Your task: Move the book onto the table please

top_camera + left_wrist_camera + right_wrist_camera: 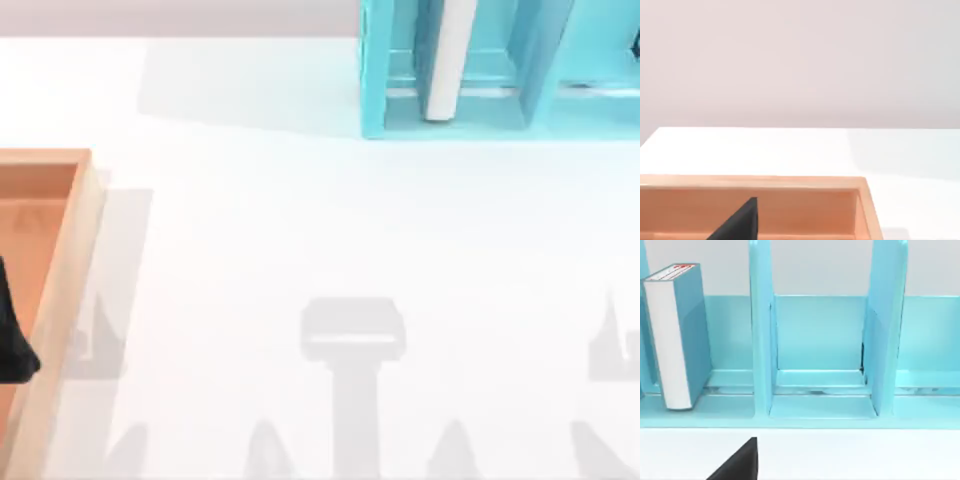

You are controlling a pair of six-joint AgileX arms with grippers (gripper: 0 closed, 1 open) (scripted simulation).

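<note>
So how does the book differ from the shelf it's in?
The book is a closed solid block with white page edges and a red mark on top; the shelf is open, split by dividers into compartments. The book stands narrow inside one compartment; the shelf spans wide across the table. Both are blue.

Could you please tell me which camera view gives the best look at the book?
The right wrist view: the book stands upright in the shelf, cover and page edges visible. The top view catches just its white page edges from above.
</note>
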